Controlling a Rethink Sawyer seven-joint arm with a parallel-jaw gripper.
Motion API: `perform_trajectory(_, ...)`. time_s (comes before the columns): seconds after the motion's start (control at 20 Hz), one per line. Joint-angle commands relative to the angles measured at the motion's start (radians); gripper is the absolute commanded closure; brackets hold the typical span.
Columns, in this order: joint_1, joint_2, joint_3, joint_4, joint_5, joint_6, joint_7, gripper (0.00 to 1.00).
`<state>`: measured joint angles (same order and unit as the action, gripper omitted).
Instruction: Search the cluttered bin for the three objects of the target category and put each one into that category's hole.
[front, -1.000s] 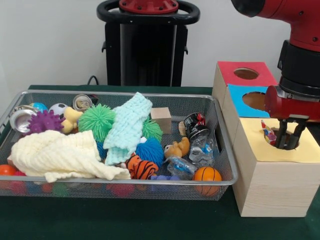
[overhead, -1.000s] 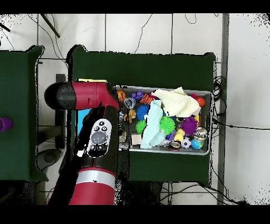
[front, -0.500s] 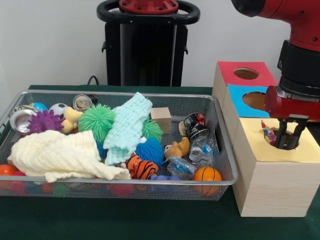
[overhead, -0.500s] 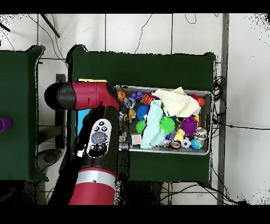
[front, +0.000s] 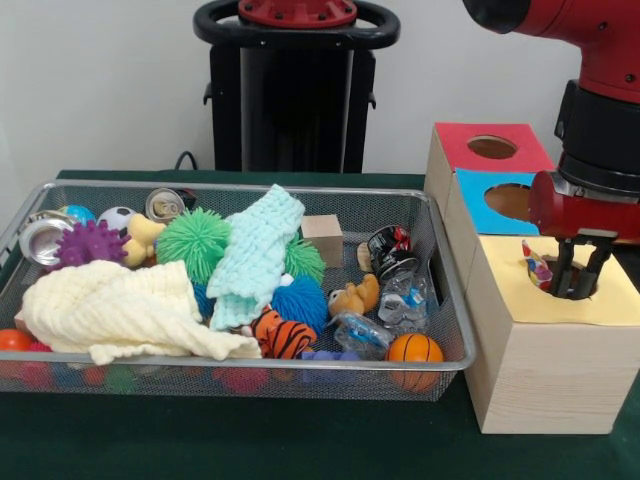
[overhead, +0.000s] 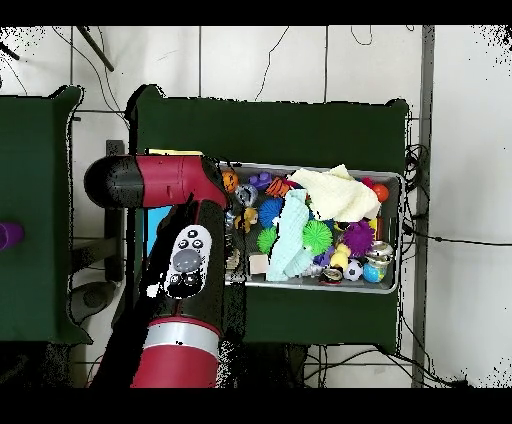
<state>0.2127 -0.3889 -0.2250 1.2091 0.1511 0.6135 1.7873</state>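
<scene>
- While the red and black arm (front: 600, 110) comes down from the top right corner of the front view, its gripper (front: 577, 283) hangs upright with its dark fingertips dipped into the round hole of the yellow-topped box (front: 552, 345); the fingers stand a little apart with nothing visible between them.
- A small striped, cone-like item (front: 536, 266) leans at the hole's left rim, just beside the gripper; what it is cannot be made out.
- Behind that pale wooden box stand a blue-topped box (front: 500, 200) and a red-topped box (front: 480, 148), each with a round hole.
- Left of the boxes, the wire mesh bin (front: 452, 300) holds a soft cream cloth (front: 110, 310) at its front left corner, a knitted mint cloth (front: 255, 255), spiky rubber balls in green (front: 190, 242), purple (front: 88, 243) and blue (front: 300, 300), a striped tiger toy (front: 280, 335), a crushed can (front: 390, 250) and a small orange basketball (front: 414, 350) at the front right corner.
- From overhead, the arm's bulk covers the boxes and gripper.
</scene>
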Motion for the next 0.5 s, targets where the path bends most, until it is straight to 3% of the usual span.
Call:
perform_trajectory(0.05, -0.047, -0.079, 0.05, -0.063, 0.023, -0.074, 0.157, 0.0)
perform_trajectory(0.5, -0.049, -0.081, 0.054, -0.06, 0.022, -0.072, 0.15, 0.0)
